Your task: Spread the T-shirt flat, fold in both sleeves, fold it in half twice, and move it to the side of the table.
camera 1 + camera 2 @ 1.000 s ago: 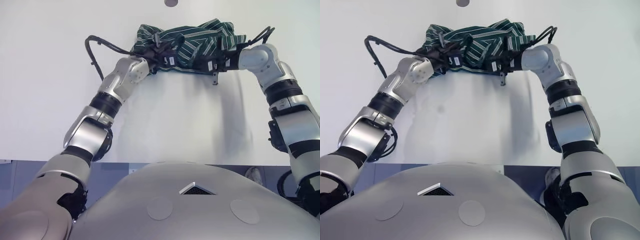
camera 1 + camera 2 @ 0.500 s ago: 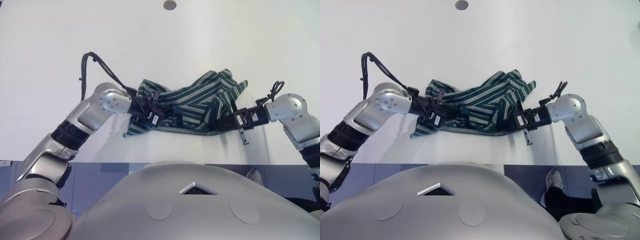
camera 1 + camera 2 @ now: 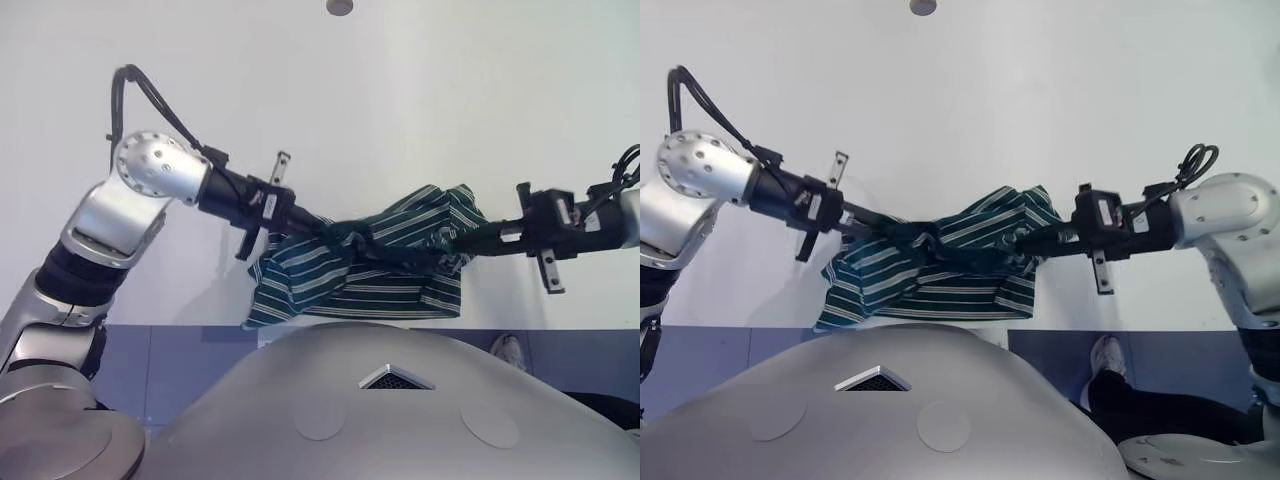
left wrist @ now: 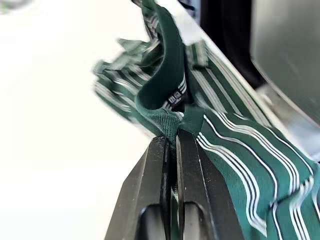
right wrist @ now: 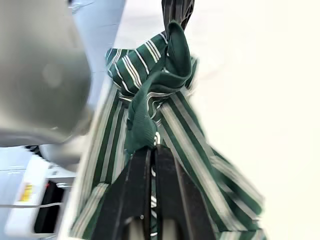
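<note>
The left arm (image 3: 95, 215) wore smooth silver shells with black bands at the joints. Its round joint housing (image 3: 150, 170) was dotted with small dark screw holes, and a black cable (image 3: 130, 80) arched off it. The right arm (image 3: 1230, 215) was silver too, with a curled black cable (image 3: 1192, 160). Both wrist sections were black and carried small white labels. The left gripper (image 4: 172, 142) and right gripper (image 5: 151, 150) had flat, matte black jaws.

White table (image 3: 420, 100); T-shirt (image 3: 340, 282) hem perhaps on it

Bright, even light is washing the table (image 3: 420, 120) to near white; a faint, soft shadow is lying beside the shirt (image 3: 350, 280), lower centre.
</note>
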